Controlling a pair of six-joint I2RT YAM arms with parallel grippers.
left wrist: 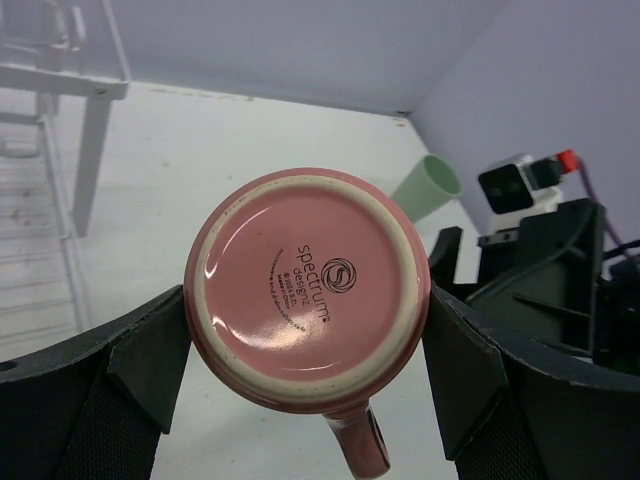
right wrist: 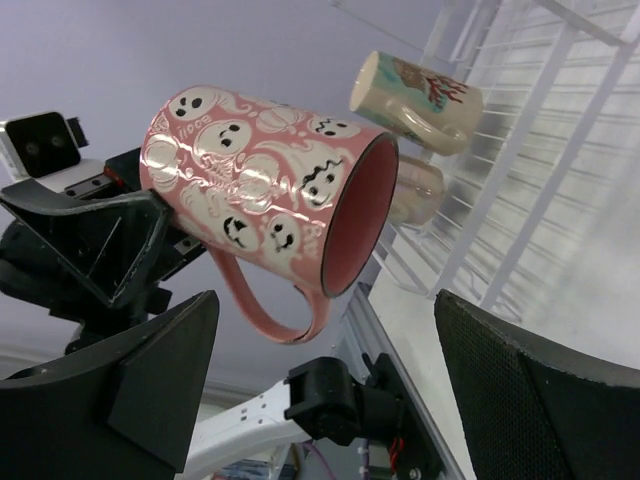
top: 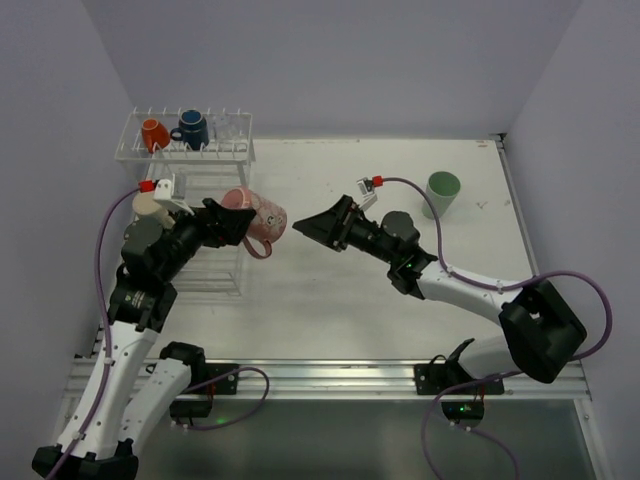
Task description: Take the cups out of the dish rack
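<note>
Top external | left hand (top: 236, 222) clamps pink mug (top: 262, 218) near its base | right hand (top: 312, 228) spread open, facing mug

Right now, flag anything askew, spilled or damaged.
Only the pink mug stands out. The left end effector grips it by the base in the air beside the dish rack, tipped on its side with its mouth facing the open right end effector. No spill or damage shows.

White table (top: 330, 300), lilac walls (top: 330, 60), metal front rail (top: 330, 375)
</note>
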